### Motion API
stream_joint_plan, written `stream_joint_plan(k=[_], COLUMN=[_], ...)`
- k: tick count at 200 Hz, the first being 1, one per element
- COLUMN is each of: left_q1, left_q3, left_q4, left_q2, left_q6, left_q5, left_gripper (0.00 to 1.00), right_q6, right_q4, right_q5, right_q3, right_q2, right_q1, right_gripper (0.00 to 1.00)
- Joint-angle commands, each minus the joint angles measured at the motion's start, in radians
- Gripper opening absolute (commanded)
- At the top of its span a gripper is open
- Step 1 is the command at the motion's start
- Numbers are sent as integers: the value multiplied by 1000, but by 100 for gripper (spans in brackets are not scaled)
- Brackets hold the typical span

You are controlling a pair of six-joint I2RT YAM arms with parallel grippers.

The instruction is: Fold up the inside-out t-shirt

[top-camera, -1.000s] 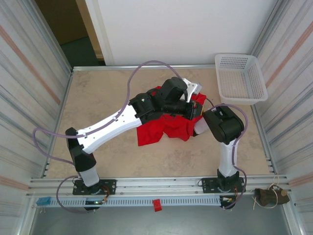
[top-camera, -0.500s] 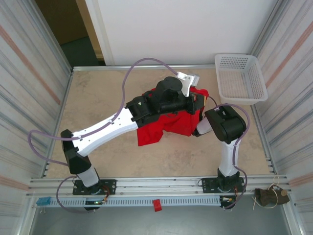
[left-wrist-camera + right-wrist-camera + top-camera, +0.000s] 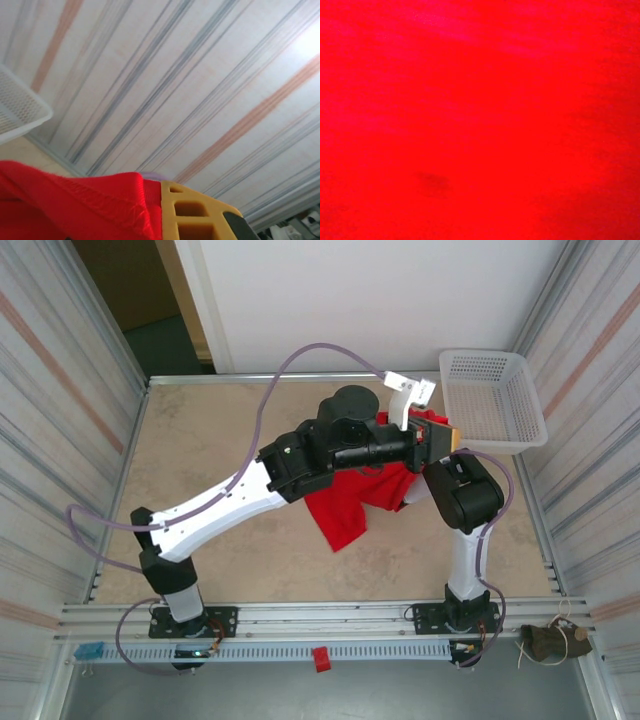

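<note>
Aloft, t-shirt between left fingers.

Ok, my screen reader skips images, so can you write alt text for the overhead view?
The left arm reaches across a tan table, the left gripper shut on a red t-shirt near a white basket at the far right. The right arm bends against the shirt's right side.

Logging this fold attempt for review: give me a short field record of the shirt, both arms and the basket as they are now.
t-shirt: red, bunched right of the table's centre, one edge pulled toward the basket
left gripper: jaws shut on a stitched edge of the t-shirt, close to the basket
right arm: bent in to the t-shirt's right side; jaws covered by cloth, state unclear
basket: white lattice, far right corner
</note>
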Motion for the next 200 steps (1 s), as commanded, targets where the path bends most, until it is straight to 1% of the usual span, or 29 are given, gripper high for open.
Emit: stream_joint_plan(k=[1,11,27,37,44,49,73,77,84,123,146,160,172,200], left_q1=[-12,-12,-12,-12,-12,-12,-12,-12,-12,-18,-18,-18,-17,-10], left_q3=[77,81,72,59,46,36,24,26,31,45,42,28,14,-36], left_q4=[65,66,62,62,68,73,100,103,110,117,108,109,111,110], left_q2=[32,36,33,26,20,16,7,7,5,-12,-26,-38,-51,-92], left_q6=[-27,-26,-23,-22,-22,-24,-34,-35,-36,-33,-23,-21,-22,-17], left_q5=[95,95,95,89,87,85,90,94,97,93,73,59,42,-30], left_gripper=[0,0,0,0,0,0,0,0,0,0,0,0,0,0], right_q6=[-7,-11,-14,-16,-17,-21,-44,-42,-37,65,137,147,146,127], right_q4=[-72,-105,-178,-221,-262,-290,-437,-462,-505,-771,-882,-882,-879,-805], right_q5=[43,77,152,192,223,238,314,331,359,535,575,571,568,533], right_q3=[27,24,4,-8,-14,-14,12,18,30,96,129,133,135,116], right_q2=[31,37,33,25,17,12,-7,-9,-10,8,32,43,47,52], right_q1=[20,21,20,18,19,20,30,32,33,47,50,50,52,51], right_gripper=[63,66,74,76,82,83,85,88,88,88,80,70,64,30])
